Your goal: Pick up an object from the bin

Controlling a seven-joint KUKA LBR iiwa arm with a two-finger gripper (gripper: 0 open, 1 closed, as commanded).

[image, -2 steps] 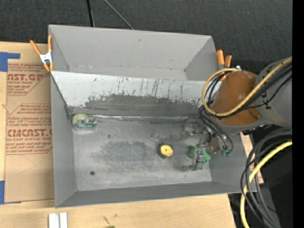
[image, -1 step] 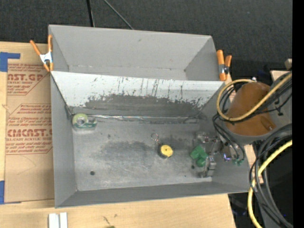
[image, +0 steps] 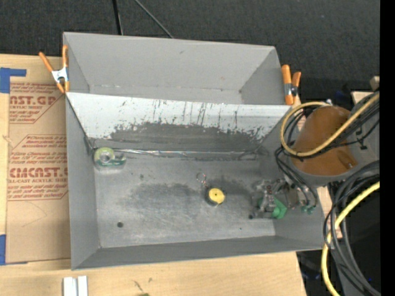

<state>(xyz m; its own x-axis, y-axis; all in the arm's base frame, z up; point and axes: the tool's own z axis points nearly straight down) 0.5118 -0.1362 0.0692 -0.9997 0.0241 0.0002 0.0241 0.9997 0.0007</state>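
My gripper (image: 269, 201) is low over the bin's floor in the near right corner. A small green thing (image: 279, 212) lies tight against its lower right side; whether it is held is hidden from view. A small round yellow thing (image: 215, 195) lies on the floor a short way to the gripper's left, apart from it. Just up and left of the yellow thing is a tiny metal ring (image: 202, 179).
A clear tape dispenser with a yellow-green roll (image: 108, 158) rests at the far left, against the back wall's foot. The arm with its orange cover and looped yellow cables comes in over the right rim. The right wall stands close beside the gripper.
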